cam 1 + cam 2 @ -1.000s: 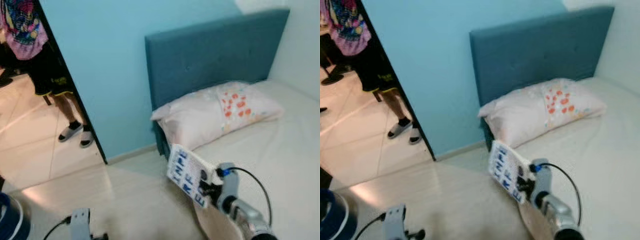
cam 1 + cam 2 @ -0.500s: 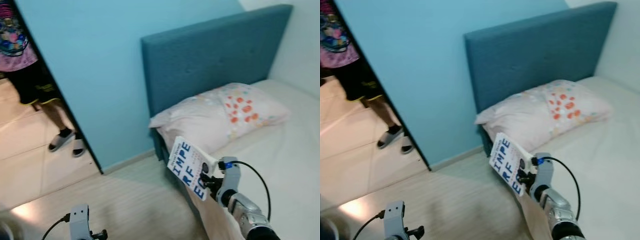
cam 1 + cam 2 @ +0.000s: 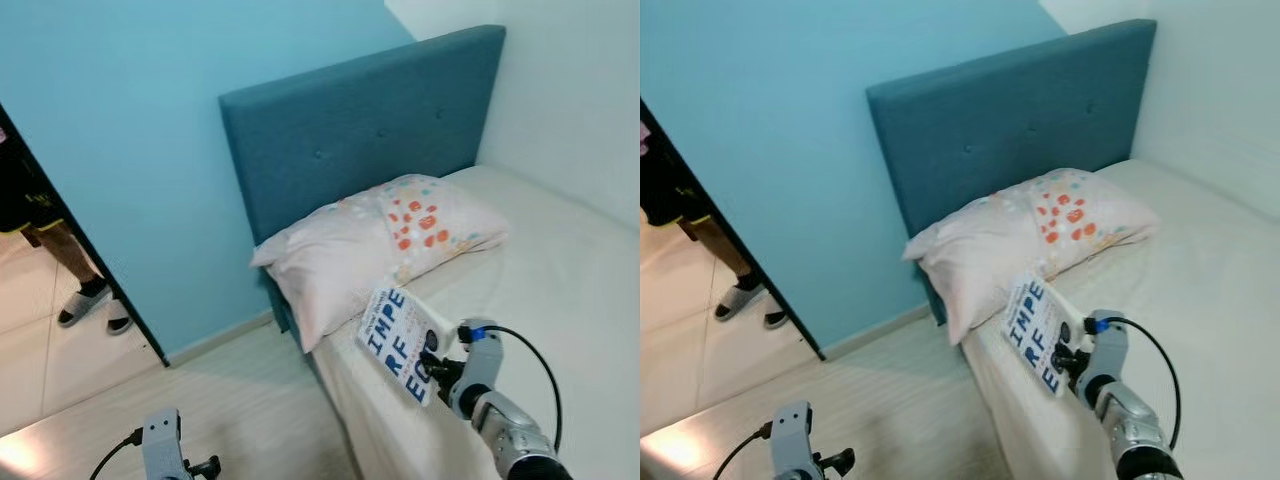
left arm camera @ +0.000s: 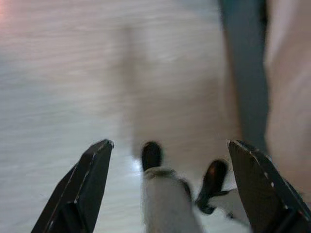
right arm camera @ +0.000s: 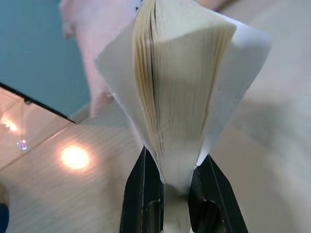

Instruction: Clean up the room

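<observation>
One white paperback book with blue lettering (image 3: 399,343) is pinched by the right hand (image 5: 167,187), held above the near edge of the cream-sheeted bed (image 3: 560,270), pages fanned open. One pale pink pillow with orange dots (image 3: 375,240) is laid against the teal upholstered headboard (image 3: 350,140). Left hand (image 4: 167,184): fingers spread, hung low over the pale wooden floor (image 3: 230,410). One person's sandalled feet (image 3: 90,305) are seen at the doorway.

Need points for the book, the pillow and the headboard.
book (image 3: 398,343), left eye view, on its white cover with blue letters.
pillow (image 3: 345,252), left eye view, on the plain pale part of the pillowcase.
headboard (image 3: 1000,125), right eye view, on the middle of the blue upholstered panel.
</observation>
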`<state>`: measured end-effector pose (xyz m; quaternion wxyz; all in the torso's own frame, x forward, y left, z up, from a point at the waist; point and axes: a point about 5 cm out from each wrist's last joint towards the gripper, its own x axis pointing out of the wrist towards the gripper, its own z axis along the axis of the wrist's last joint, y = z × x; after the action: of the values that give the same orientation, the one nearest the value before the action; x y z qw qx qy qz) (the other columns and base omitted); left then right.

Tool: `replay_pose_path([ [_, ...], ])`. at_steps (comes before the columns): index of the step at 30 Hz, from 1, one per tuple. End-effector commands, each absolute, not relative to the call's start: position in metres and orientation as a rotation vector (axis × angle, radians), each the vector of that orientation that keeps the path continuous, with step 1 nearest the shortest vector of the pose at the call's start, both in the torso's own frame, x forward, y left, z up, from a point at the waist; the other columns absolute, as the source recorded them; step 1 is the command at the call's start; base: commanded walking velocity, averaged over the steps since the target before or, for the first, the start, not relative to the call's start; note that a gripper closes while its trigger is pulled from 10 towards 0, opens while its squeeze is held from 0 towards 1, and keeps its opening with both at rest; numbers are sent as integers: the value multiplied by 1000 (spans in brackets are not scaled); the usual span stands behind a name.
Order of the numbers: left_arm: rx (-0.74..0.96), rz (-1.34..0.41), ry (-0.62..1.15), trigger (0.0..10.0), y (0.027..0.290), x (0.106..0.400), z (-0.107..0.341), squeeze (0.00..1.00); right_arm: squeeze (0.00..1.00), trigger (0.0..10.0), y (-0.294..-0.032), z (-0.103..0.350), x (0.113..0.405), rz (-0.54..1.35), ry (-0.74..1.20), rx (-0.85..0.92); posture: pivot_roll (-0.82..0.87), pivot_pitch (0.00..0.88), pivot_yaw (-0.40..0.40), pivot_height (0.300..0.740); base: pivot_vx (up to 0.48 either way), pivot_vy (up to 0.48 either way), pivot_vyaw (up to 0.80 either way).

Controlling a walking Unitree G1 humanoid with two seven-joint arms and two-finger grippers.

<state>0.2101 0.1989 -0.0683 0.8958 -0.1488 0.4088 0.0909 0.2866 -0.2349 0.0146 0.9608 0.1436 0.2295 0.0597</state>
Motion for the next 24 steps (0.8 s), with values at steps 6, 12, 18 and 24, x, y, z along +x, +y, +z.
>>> replay_pose_path([
  [6,-305,213,810,10000,206,215,-64,0,0,10000,-223,15,290,159,447,415,-116,38,71,677,0,0,0],
  [12,-247,203,754,10000,214,227,-54,0,0,10000,-225,16,291,149,437,484,-112,38,71,652,0,0,0],
  [18,-189,187,690,10000,222,240,-43,0,0,10000,-228,20,294,136,418,524,-110,42,72,627,0,0,0],
  [24,-166,133,580,10000,216,265,-23,0,0,10000,-233,35,306,131,339,597,-103,56,80,597,0,0,0],
])
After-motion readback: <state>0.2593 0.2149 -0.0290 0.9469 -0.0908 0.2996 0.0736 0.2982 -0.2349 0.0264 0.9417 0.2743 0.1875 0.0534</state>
